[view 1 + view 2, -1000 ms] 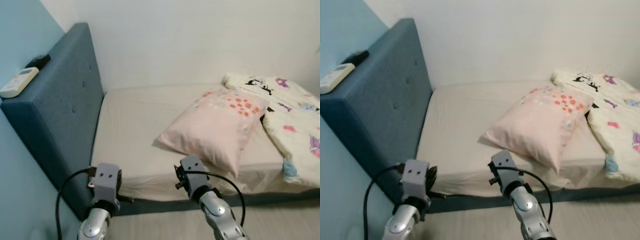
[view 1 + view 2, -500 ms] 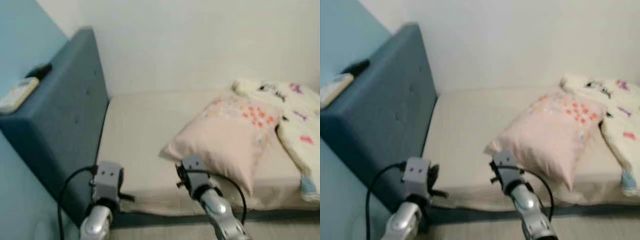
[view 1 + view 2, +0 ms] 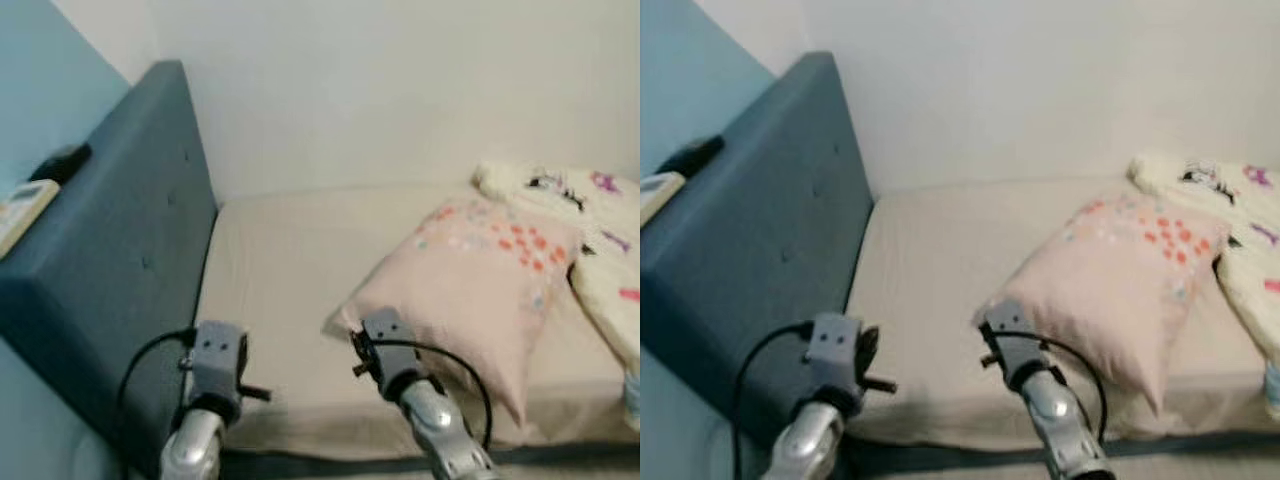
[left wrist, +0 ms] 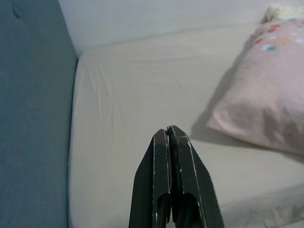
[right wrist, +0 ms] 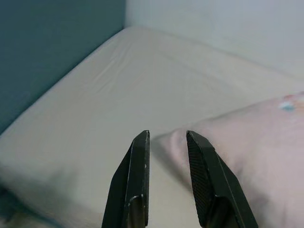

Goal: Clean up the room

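Pretty clearly lining up on the pillow (image 3: 470,275), lying on the bed (image 3: 280,260) out in the middle, well apart from the headboard (image 3: 120,250). From the right gripper (image 5: 166,147), near corner of the pillow sits at about 1 o'clock, just beyond the fingertips (image 5: 142,137), not touching yet as far as can be told. Fingers parted a little, a narrow gap, nothing held. Left gripper (image 4: 168,133) pressed shut and empty, hovering over bare sheet with the pillow off at 2 o'clock and noticeably farther away. So right arm nearer, probably the one for the grab. Long axis of the pillow running diagonally, from the near corner at roughly 7 o'clock up toward 1 o'clock, patterned end pointing away toward the blanket (image 3: 600,230) at the far right. Near corner pointing back toward the robot and slightly left. Guessing a pinch on that corner, then a drag toward the headboard at 10 o'clock. Remote (image 3: 22,210) up on the headboard top, out of the way.
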